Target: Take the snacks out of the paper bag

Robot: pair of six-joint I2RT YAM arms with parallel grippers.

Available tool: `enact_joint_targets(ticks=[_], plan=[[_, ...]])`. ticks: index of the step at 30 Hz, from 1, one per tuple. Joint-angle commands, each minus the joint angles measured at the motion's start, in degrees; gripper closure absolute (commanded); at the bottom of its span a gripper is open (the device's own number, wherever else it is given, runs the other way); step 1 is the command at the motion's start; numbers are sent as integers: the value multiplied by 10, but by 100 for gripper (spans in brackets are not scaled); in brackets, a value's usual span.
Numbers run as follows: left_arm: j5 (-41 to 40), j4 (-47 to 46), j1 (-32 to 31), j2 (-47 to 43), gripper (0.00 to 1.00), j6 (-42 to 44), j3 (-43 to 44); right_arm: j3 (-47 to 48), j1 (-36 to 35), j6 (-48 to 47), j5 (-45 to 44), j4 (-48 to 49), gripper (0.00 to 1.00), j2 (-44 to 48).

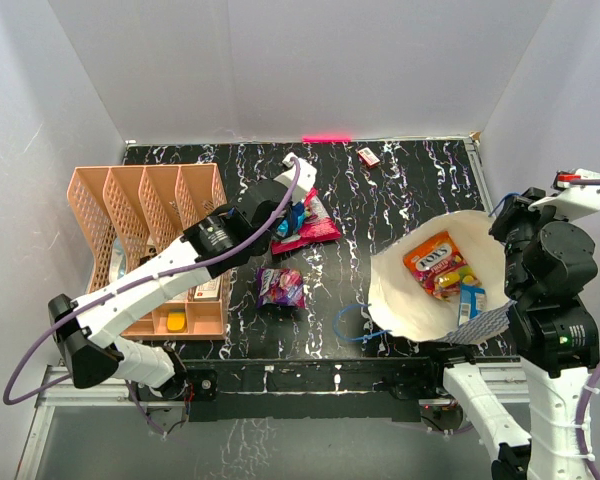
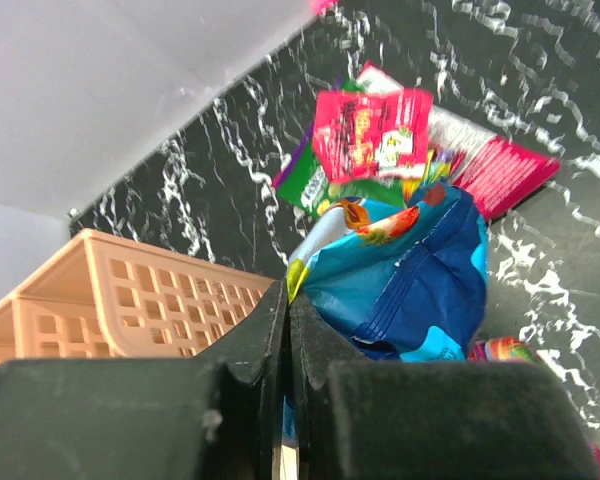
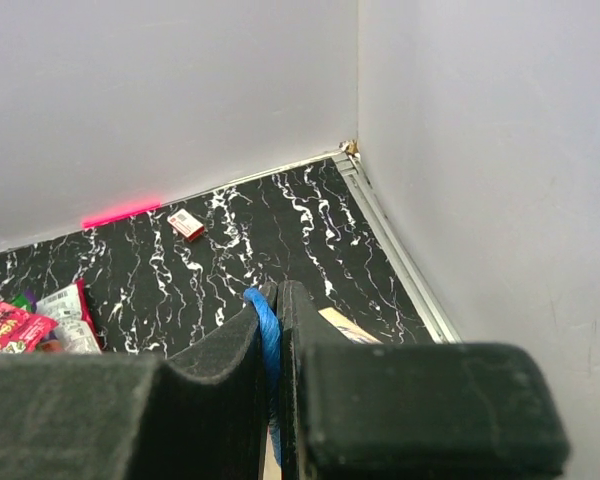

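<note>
Up top, the paper bag point(image 1: 398, 285) sits at the right with its mouth gaping. It's white inside, with an orange packet point(image 1: 435, 262) and a few more snacks in it, and a purple packet point(image 1: 280, 287) lies alone mid-table. My left wrist cam shows what that view hides: left gripper point(image 2: 285, 300) pinched shut on a crumpled blue packet point(image 2: 410, 280), over the red-and-green pile point(image 2: 370, 140). Right wrist cam: right gripper point(image 3: 277, 292) clamped on the bag's blue cord handle point(image 3: 263, 325).
</note>
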State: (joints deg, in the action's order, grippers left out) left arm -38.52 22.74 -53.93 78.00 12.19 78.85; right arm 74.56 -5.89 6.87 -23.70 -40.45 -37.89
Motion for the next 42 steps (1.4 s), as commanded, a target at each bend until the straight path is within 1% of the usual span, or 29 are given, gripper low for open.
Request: enact_joint_targets(ticks=[1,3,7,10,15,18,21,25,30,34,35,38,39,40,42], plan=[[45,-91,5,-33,100,-31,-22,29,0,-10,32,23,92,1],[55,-84,5,-44,100,-63,-56,27,0,-10,35,23,92,4],[108,-73,3,-77,100,-149,-147,19,0,-8,49,28,92,6],[125,-62,4,-104,100,-211,-201,17,0,-6,56,29,92,0],[192,-80,2,-127,100,-266,-269,6,0,3,85,52,92,-14],[230,-88,2,-119,100,-286,-286,6,0,11,97,66,92,-33],[267,-89,2,-104,100,-300,-299,15,0,19,79,75,92,-56],[274,-74,1,-82,100,-317,-305,33,0,10,56,102,92,-94],[318,-77,2,-48,100,-337,-314,81,0,-47,45,165,92,-156],[353,-70,2,-28,100,-350,-305,122,0,-129,38,210,92,-216],[360,-67,1,-27,98,-353,-303,132,0,-152,35,220,92,-230],[378,-63,2,-31,75,-353,-297,169,0,-230,63,222,92,-265],[376,-59,2,-34,67,-354,-295,178,0,-252,82,221,92,-271],[373,-54,2,-39,57,-353,-291,187,-1,-270,106,219,92,-274],[368,-46,2,-52,44,-350,-286,200,-7,-309,167,204,93,-273]])
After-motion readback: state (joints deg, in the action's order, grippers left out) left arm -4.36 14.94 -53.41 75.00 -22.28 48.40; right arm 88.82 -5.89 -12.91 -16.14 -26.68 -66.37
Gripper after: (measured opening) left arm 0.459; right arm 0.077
